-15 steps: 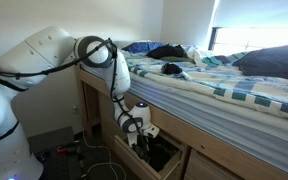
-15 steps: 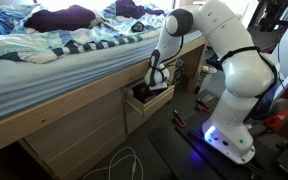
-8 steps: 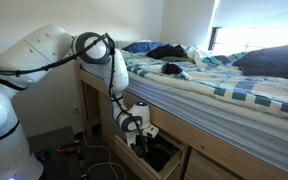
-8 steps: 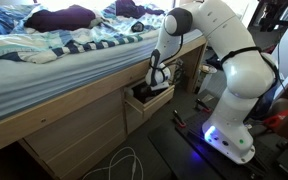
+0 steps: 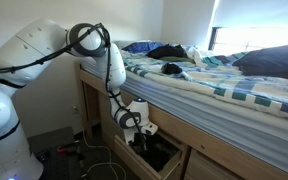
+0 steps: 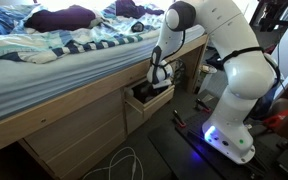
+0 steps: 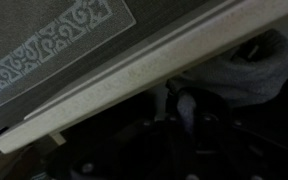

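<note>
- Under the bed point(image 6: 44, 75), at its wooden side: drawer point(image 6: 147, 104) stands partly open.
- Fingers point(image 6: 155, 87) closed, low at the drawer's open top. Whether they pinch anything cannot be confirmed.
- Recommended: travel straight along the drawer's run, avoiding sideways load, and keep the wrist below the bed frame.

A striped blue-and-white blanket point(image 5: 239, 95) covers the bed in both exterior views. Dark clothes point(image 5: 172, 50) lie heaped on it near the bright window point(image 5: 259, 25). White cables point(image 6: 124, 162) loop on the floor beside the wooden bed frame point(image 6: 54, 140).
</note>
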Controlling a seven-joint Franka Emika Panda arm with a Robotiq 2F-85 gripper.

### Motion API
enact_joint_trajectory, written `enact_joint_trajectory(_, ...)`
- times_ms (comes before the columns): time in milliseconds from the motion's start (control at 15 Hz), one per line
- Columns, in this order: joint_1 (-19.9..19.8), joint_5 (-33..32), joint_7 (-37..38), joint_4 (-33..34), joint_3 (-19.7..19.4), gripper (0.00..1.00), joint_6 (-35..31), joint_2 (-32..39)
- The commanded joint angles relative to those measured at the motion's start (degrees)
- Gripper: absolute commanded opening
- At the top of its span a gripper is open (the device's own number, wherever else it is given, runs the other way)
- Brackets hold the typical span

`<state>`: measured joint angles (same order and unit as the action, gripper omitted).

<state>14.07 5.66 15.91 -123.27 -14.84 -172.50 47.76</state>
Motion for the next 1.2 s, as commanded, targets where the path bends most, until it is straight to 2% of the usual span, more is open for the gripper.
enact_joint_trajectory(0, 2.6, -1.0, 0.5, -5.5, -2.2, 0.03, 2.8, -6.5)
enact_joint_trajectory(600, 8.3, -7.4, 0.5, -15.7, -7.0, 0.03, 5.8, -19.5)
enact_joint_trajectory(1067, 14.2, -21.1, 6.3, -23.0, -13.9, 0.03, 9.0, -31.1)
enact_joint_trajectory(1133, 10.3, -20.1, 5.5, -19.2, -10.2, 0.03, 7.4, -25.6)
